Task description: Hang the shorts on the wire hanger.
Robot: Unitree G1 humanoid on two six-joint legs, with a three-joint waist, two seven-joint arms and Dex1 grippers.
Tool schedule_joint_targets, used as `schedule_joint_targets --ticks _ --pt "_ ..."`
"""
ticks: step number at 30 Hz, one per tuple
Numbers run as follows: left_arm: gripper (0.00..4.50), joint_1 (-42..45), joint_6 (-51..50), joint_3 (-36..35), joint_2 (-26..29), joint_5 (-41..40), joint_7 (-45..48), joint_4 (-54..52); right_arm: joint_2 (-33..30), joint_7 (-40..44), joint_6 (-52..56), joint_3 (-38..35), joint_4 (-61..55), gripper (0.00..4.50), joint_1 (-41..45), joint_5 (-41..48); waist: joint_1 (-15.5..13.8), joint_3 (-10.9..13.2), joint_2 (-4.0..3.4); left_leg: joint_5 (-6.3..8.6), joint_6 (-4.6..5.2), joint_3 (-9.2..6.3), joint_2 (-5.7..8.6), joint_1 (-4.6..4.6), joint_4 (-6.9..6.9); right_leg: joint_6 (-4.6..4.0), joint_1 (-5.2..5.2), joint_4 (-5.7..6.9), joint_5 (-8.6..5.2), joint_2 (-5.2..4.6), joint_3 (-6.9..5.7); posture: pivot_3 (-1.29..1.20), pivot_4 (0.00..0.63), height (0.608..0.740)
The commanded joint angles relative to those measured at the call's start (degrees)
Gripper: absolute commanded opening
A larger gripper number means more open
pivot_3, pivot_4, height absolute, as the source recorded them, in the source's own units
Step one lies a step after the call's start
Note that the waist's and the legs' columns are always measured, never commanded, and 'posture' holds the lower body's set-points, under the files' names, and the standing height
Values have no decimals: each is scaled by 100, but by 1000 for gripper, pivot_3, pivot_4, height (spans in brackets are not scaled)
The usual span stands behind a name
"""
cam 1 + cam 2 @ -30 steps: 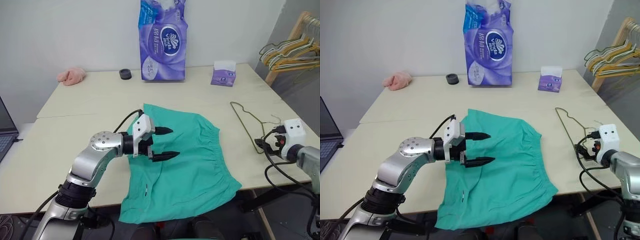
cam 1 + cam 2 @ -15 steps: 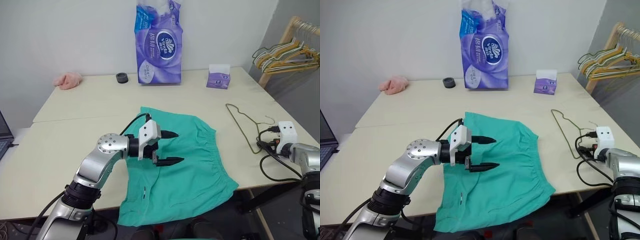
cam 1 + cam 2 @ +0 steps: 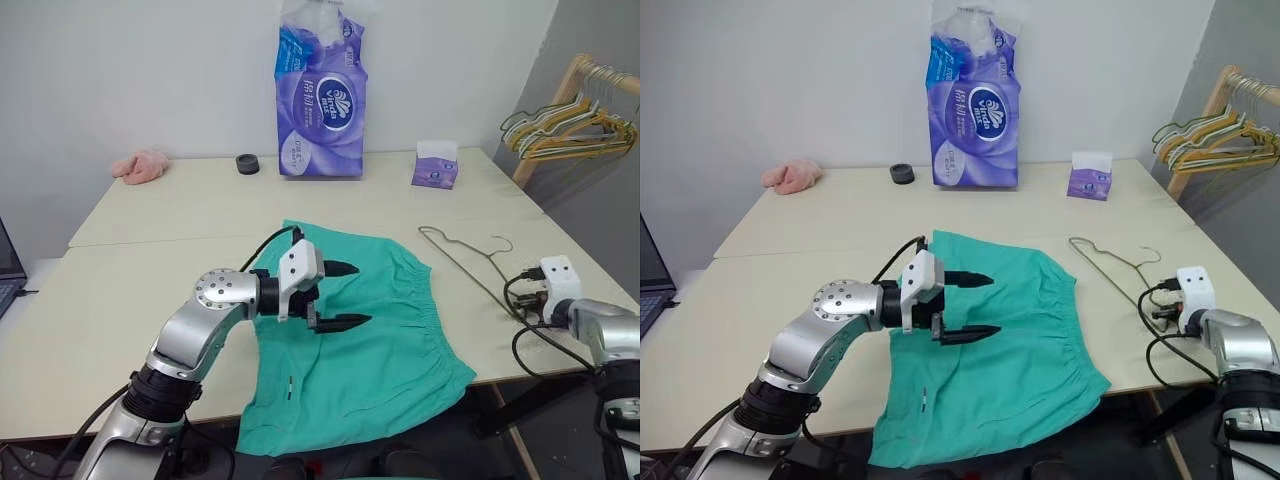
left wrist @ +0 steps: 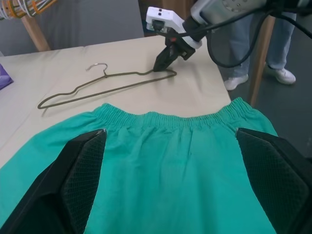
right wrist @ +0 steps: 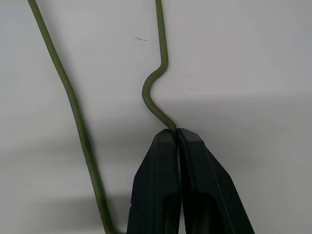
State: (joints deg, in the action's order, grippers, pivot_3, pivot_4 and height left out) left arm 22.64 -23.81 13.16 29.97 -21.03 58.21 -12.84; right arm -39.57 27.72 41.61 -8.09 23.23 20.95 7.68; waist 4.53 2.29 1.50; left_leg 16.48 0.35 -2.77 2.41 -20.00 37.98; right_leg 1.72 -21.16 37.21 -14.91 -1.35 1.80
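Our right fingers (image 5: 176, 139) have just closed on the wire hanger (image 5: 155, 83); left fingers (image 3: 342, 295) spread above the shorts.

- Both head eyes look down over the cream table (image 3: 120, 290), sharing the teal fabric shorts (image 3: 380, 330).
- Right wrist view sits close above the thin olive wire hanger (image 5: 156, 92).

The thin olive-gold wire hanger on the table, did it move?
Yes. The thin olive-gold wire hanger swung round: its hook now lies nearer the small purple tissue box, and the right gripper pinches its wire.
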Motion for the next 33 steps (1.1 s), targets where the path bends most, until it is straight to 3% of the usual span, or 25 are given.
schedule_joint_targets --ticks 1,7,11,16,24,27,33 --pt "4500 290 -69 -285 -107 44 -367 181 -127 -80 -173 82 -457 14 -176 -209 -1 4 -7 1 1 0 0 -1 0 0 -1 -1 0 0 1 -151 29 740" --pt "4500 966 -43 -857 -145 62 -841 1178 -397 -56 -679 293 -2004 14 -418 -554 43 31 -71 1 1 10 0 -25 0 6 -31 2 0 3 12 -152 31 740" --pt "4500 1570 -192 -1330 -117 -121 -928 2079 -488 -9 -1160 604 -2970 14 -686 -873 60 31 -73 3 -1 13 -6 -40 -1 7 -54 8 -1 10 17 -160 36 740" --pt "4500 2005 -404 -1337 481 -99 19 3308 -626 -90 -2315 989 -3588 14 -854 -1499 104 33 -75 3 -1 20 -4 -62 0 9 -82 15 -1 11 23 -176 39 740" --pt "4500 1965 -753 -794 1053 95 1512 3904 -765 -286 -4201 1082 -3715 14 -950 -2212 130 47 -56 2 -3 24 -3 -80 7 8 -108 35 -2 7 29 -189 41 740" --pt "4500 2054 -628 -849 980 170 1463 4106 -736 -492 -4604 949 -3618 14 -885 -2437 141 49 -56 3 -4 27 -3 -79 7 7 -111 39 -3 8 32 -189 41 740" --pt "4500 2227 -549 -1085 739 144 1228 4274 -873 -1108 -4425 513 -2706 14 -312 -2946 144 50 -54 3 -4 31 0 -79 13 5 -112 47 -2 5 36 -192 34 740"
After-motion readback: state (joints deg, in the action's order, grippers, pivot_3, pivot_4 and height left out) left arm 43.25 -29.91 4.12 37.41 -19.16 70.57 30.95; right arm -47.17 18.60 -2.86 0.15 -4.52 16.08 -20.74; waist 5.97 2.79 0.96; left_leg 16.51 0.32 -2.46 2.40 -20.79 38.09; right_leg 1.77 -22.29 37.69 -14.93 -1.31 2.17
